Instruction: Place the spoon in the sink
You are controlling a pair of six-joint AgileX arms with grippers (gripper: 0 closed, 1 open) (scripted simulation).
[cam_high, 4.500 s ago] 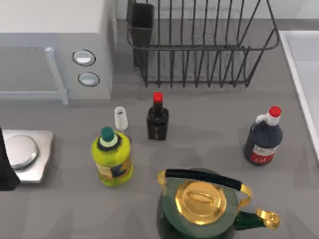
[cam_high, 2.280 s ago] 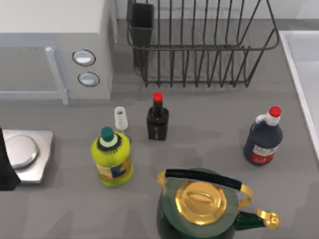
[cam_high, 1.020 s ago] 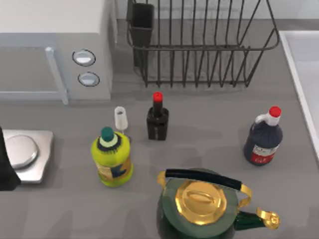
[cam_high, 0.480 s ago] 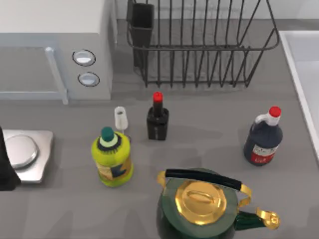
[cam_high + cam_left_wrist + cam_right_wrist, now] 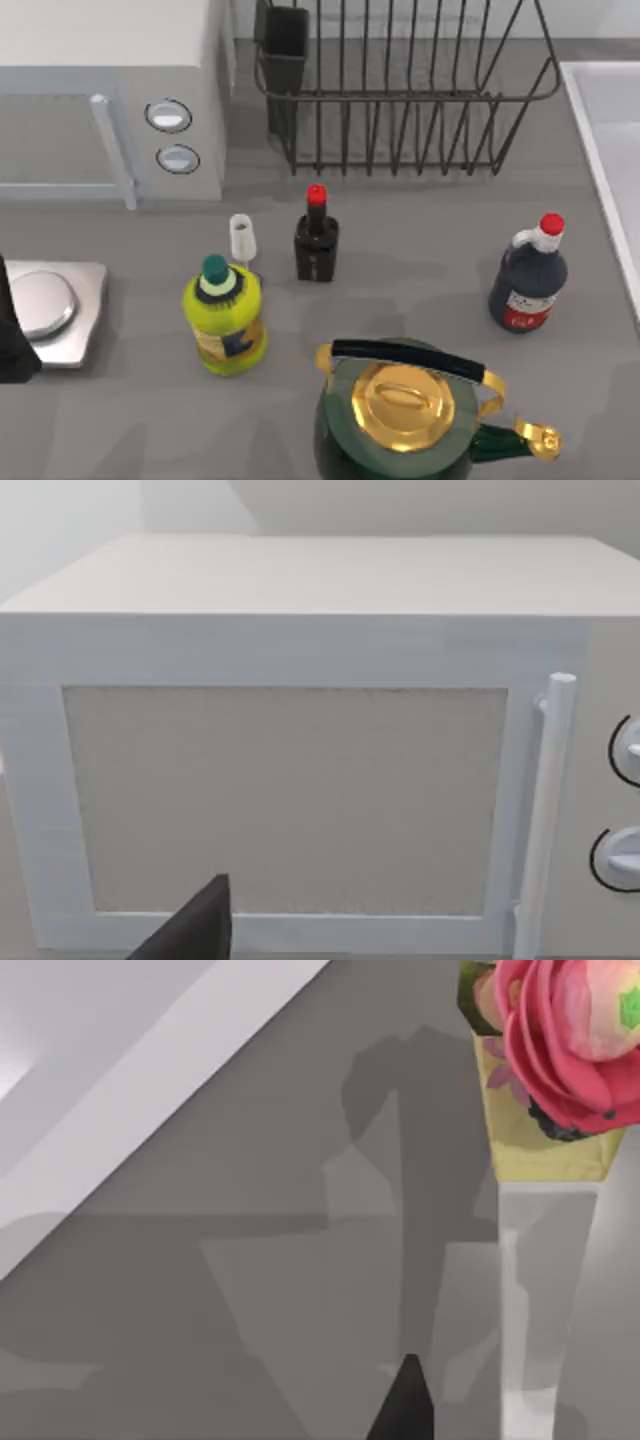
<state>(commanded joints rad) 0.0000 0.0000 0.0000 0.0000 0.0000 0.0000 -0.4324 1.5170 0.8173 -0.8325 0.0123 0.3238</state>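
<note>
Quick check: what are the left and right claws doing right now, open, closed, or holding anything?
Left claw: cannot be told; a dark fingertip faces the microwave.
Right claw: cannot be told; a dark tip hangs over the grey counter.

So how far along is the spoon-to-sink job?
Nothing looks done: the sink is bare where visible. Neither arm seems to hold anything: the left gripper faces the microwave, the right gripper hangs by a flower vase. Finding, grasping and placing the spoon remain.

White microwave [image 5: 300,740] front-on, door handle [image 5: 545,810] upright (two dials beside); dark fingertip [image 5: 200,930] below.
</note>
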